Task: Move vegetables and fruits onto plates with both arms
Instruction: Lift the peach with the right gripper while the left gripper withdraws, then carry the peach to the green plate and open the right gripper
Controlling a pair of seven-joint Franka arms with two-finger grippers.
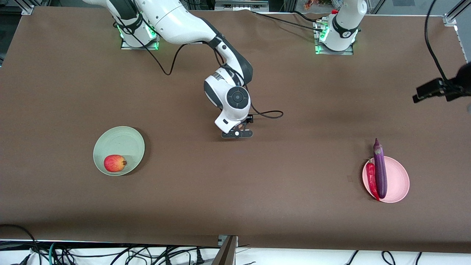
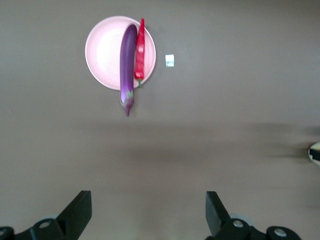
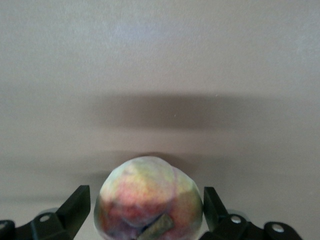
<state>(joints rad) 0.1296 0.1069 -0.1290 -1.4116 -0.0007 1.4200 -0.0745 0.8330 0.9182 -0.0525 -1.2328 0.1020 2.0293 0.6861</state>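
Between the right pincer's [image 3: 145, 210] open fingers — the peach [image 3: 148, 197].

light: even, bright, from overhead | shadows: soft dark bands on the tabletop [image 1: 235, 191] in both wrist views, thin crescents beside the plates | glare: green glow at arm bases | focus: front view sharp; peach [image 3: 148, 199] in right wrist view blurred, washed pale
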